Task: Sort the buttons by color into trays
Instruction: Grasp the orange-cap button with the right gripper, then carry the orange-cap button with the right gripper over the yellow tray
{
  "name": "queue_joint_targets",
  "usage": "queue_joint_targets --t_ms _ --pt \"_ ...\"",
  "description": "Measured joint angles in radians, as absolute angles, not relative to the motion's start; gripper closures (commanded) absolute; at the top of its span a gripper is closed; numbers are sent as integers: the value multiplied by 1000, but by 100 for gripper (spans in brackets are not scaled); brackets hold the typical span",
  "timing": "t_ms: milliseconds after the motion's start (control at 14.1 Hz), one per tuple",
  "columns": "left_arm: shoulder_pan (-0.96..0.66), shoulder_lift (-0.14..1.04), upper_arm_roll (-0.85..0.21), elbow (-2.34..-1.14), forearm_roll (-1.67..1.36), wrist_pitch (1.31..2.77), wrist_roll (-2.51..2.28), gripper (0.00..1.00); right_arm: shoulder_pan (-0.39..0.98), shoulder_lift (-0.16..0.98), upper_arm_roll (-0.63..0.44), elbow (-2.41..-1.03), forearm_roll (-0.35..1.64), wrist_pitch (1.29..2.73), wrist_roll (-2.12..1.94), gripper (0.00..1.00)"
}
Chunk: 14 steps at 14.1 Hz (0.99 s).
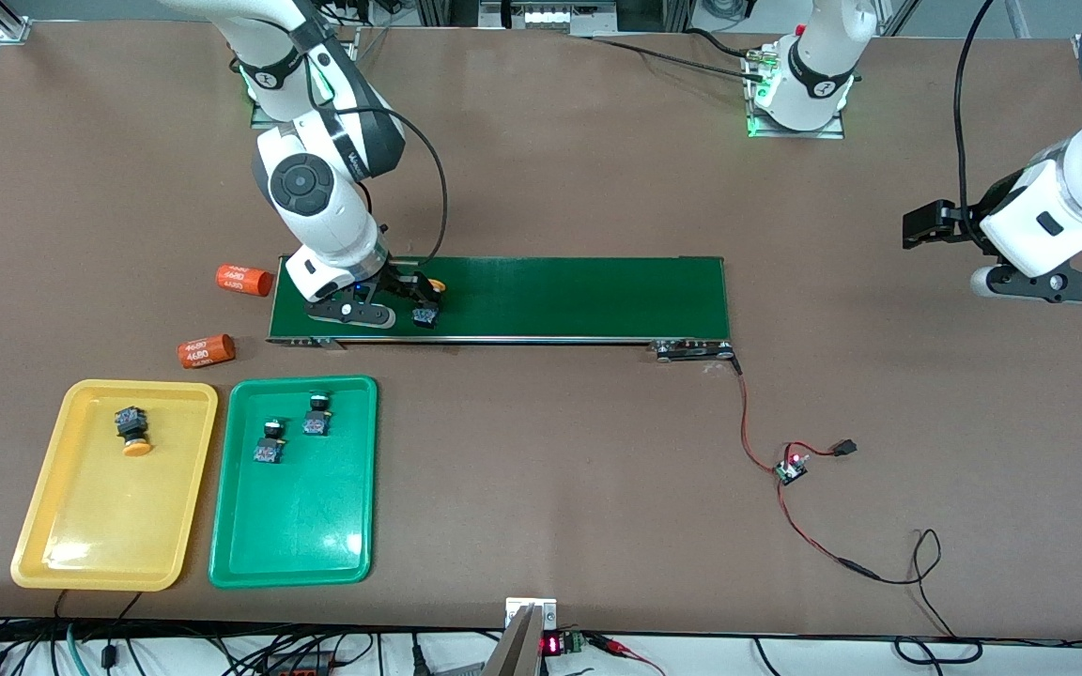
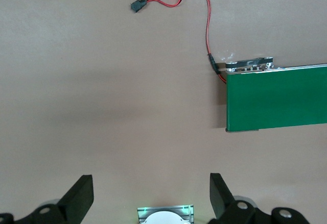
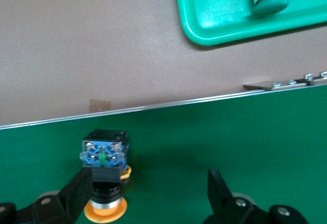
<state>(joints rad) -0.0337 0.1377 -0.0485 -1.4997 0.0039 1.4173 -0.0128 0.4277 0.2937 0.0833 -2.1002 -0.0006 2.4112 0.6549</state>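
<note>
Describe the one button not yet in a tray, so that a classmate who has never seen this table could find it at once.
Find the long dark-green conveyor belt in the middle of the table. At its end toward the right arm, between the open fingers of the right pincer, lies the yellow-capped button. It alone lies on the belt; the others lie in trays.

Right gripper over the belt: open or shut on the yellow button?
Open. In the right wrist view the right gripper has its fingers spread, the yellow-capped button lying on the conveyor belt beside one, not clamped.
</note>
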Motion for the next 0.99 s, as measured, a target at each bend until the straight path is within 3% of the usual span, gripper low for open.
queue_joint_targets --t_ms 283,354,495,566,849,991 --pt "-34 138 -49 -1500 4 1417 -13 0 448 309 83 -2100 -1 2423 669 0" --pt "-34 138 -49 -1500 4 1417 -13 0 448 311 83 -2100 -1 2423 669 5" --pt "-34 138 -49 -1500 4 1417 -13 0 448 326 83 -2101 -5 2427 669 27" --pt "-34 138 -49 -1500 4 1417 -13 0 448 336 83 -2101 -20 2432 669 33" --pt "-34 138 -49 -1500 4 1417 -13 0 448 361 80 -2101 -62 2444 670 85" --pt "-33 138 -49 -1500 4 1416 -13 0 447 359 76 -2100 -63 2444 666 94"
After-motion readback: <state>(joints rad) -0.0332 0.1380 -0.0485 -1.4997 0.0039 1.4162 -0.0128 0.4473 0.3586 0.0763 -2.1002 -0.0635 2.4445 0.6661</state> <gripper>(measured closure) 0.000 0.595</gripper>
